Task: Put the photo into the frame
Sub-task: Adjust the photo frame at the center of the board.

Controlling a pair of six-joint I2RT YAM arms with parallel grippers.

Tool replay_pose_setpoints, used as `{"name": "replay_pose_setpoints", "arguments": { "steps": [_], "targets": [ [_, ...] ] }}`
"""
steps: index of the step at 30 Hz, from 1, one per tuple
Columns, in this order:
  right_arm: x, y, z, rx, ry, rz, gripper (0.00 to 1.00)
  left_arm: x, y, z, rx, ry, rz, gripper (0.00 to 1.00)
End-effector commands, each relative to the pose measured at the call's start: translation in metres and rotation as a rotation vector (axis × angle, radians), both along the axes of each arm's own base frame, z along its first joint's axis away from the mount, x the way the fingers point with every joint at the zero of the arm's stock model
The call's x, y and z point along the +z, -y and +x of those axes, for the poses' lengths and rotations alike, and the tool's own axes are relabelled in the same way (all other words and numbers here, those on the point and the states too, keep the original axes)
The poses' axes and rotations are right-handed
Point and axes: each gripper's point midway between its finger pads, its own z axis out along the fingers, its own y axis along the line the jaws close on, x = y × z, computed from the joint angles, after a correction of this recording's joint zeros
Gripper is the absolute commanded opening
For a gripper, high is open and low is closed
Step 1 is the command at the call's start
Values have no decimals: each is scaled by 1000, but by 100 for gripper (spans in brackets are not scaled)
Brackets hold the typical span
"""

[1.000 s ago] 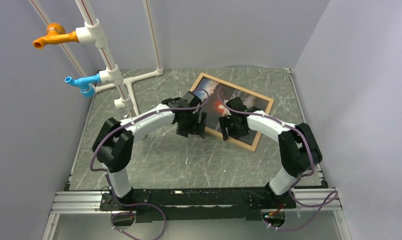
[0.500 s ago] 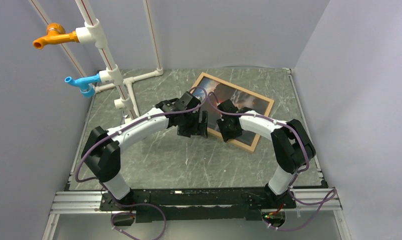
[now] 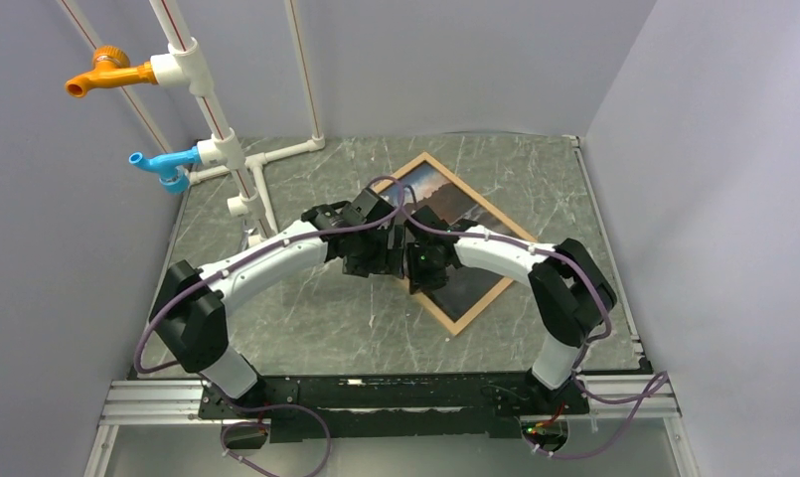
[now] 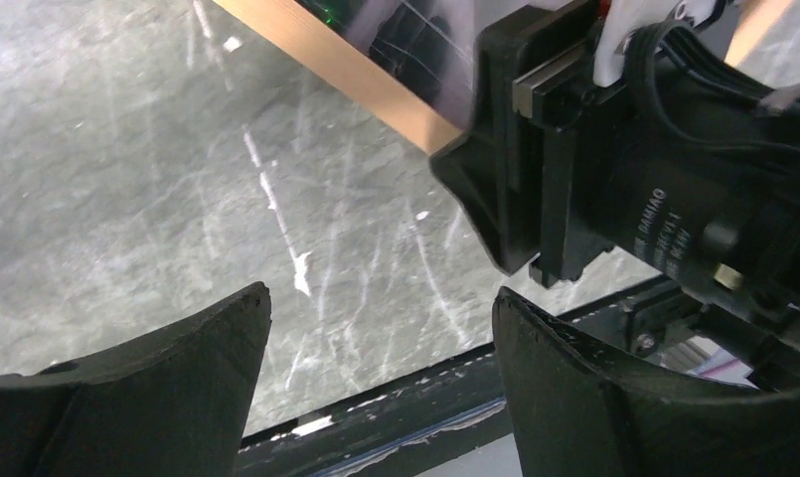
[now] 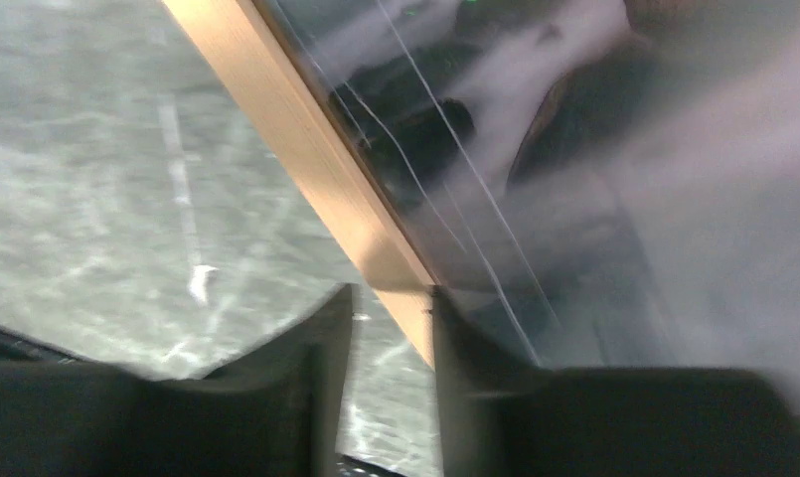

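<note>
The frame (image 3: 494, 289), thin light wood strips, lies flat on the table right of centre, turned corner-on. The photo (image 3: 445, 194), a dark glossy seascape, lies inside it. My right gripper (image 3: 415, 273) is at the frame's left edge. In the right wrist view its jaws (image 5: 392, 298) are nearly closed astride the wood strip (image 5: 306, 149), with the photo (image 5: 574, 199) to the right. My left gripper (image 3: 381, 260) hovers just left of it, open and empty (image 4: 381, 298) over bare table. It sees the right gripper's black body (image 4: 624, 169) and the frame edge (image 4: 356, 75).
White pipes with an orange tap (image 3: 102, 72) and a blue tap (image 3: 162, 164) stand at the back left. Grey walls close in the table on three sides. An aluminium rail (image 3: 376, 397) runs along the near edge.
The frame with the photo has swung clockwise, its near corner moving left and nearer. The right gripper moved left with the frame's edge. The left gripper stayed close beside it.
</note>
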Motion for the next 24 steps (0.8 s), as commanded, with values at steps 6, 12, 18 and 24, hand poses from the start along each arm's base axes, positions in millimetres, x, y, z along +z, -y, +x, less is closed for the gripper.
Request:
{"name": "replay_pose_setpoints", "arguments": {
  "steps": [6,12,18,24],
  "targets": [
    [44,-91,-1,39,-68,402,70,-7,-36,-5,140,-1,78,86],
    [60,-35,21,-41,11,362,87,-19,-34,4,193,-15,-80,85],
    [77,49,39,-170,82,343,89,-44,-28,22,239,-59,-71,81],
    [80,143,59,-330,178,194,94,-81,-27,40,264,-166,46,76]
  ]
}}
